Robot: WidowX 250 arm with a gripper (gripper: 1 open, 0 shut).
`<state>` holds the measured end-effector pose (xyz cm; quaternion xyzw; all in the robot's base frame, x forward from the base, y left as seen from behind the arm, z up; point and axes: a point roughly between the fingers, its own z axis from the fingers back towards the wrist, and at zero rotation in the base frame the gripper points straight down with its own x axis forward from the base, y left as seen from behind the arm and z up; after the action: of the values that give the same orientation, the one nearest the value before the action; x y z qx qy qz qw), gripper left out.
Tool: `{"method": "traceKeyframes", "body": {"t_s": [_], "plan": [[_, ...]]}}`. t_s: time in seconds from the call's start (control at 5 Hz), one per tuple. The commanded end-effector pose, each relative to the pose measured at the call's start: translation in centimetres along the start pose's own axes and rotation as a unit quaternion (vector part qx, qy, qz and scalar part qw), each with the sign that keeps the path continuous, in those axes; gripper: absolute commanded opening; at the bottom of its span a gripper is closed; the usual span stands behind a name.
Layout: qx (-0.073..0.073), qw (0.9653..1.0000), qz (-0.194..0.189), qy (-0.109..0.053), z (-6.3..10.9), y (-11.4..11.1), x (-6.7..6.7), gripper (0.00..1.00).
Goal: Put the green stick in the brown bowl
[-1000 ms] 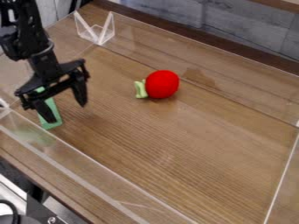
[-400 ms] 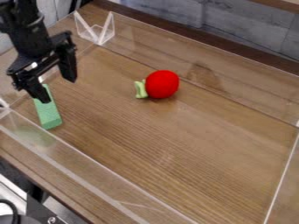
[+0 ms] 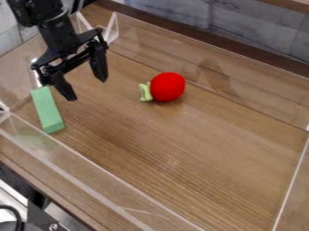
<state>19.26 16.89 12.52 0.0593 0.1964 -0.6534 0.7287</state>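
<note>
The green stick lies flat on the wooden table near the left clear wall, long side running front to back. My gripper hangs above and to the right of it, fingers spread and open, nothing between them, apart from the stick. The brown bowl is out of view.
A red ball with a small light-green stub rests mid-table. Clear acrylic walls fence the wooden surface at front, left and right, with a clear bracket at the back left corner.
My gripper has risen off the green stick and moved back and to the right, open. The stick stays lying by the left wall.
</note>
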Motion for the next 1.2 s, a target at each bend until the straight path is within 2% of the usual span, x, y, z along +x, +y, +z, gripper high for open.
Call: {"method": "traceKeyframes", "body": {"t_s": [0.0,0.2,0.6,0.8,1.0], "plan": [[0.02,0.9996,0.019,0.009,1.7,0.6,-0.1,1.0],[0.015,0.9993,0.033,0.01,1.8,0.0,-0.6,1.0],[0.024,0.9991,0.03,0.018,2.0,-0.6,-1.9,1.0],[0.021,0.9989,0.038,0.018,2.2,-0.2,-1.9,1.0],[0.028,0.9991,0.023,0.02,2.3,0.7,-0.7,1.0]]}}
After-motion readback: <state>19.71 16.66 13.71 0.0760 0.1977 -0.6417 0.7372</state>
